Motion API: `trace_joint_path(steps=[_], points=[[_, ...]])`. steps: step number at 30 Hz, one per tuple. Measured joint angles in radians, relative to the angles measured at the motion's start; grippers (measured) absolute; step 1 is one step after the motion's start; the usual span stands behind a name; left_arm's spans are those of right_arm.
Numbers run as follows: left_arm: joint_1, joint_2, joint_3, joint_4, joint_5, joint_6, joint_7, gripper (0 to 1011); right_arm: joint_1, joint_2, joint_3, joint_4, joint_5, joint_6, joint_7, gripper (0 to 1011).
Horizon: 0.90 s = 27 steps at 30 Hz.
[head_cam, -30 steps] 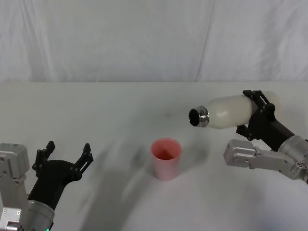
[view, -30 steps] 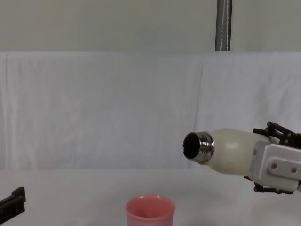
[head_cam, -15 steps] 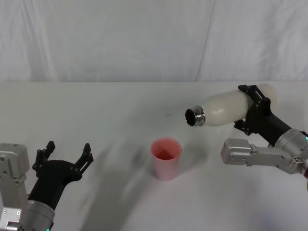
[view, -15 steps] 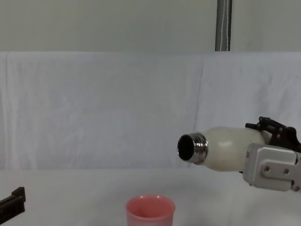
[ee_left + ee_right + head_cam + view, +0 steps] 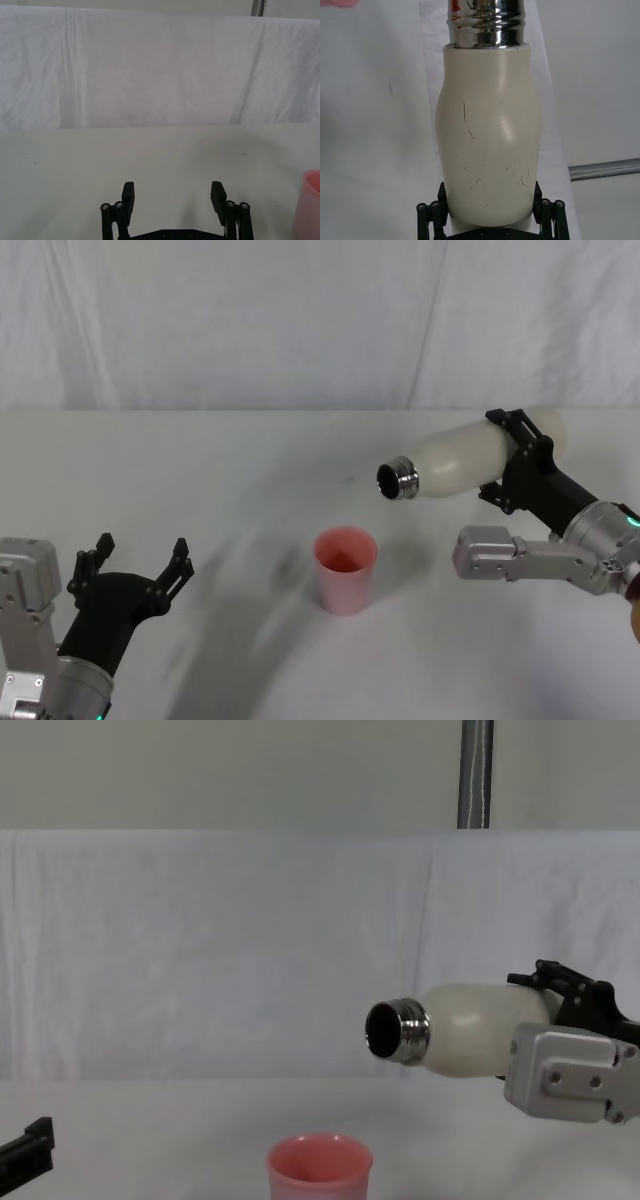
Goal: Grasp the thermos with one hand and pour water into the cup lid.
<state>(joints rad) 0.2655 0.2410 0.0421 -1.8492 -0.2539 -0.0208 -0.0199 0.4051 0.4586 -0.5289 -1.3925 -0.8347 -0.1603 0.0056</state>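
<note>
My right tool [image 5: 520,455] grips the thermos [image 5: 462,459] around its lower body and holds it in the air, tipped almost level, its steel neck [image 5: 397,480] pointing toward my left. The cup lid [image 5: 346,569] stands upright on the bench [image 5: 230,455], below and slightly left of the neck. My left tool [image 5: 137,562] rests low at my left, jaws spread wide, gripping nothing.

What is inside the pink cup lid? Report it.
The cup lid shows only its pink inner wall and shaded bottom; water cannot be told. The thermos hangs tipped in the right hand.
</note>
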Motion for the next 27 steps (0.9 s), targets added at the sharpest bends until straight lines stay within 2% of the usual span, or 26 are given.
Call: trace_joint_path(steps=[27], points=[[0.0,0.0,0.0,0.0,0.0,0.0,0.0,1001,0.014,-0.014,-0.047,0.011,0.003,-0.041,-0.016,959]])
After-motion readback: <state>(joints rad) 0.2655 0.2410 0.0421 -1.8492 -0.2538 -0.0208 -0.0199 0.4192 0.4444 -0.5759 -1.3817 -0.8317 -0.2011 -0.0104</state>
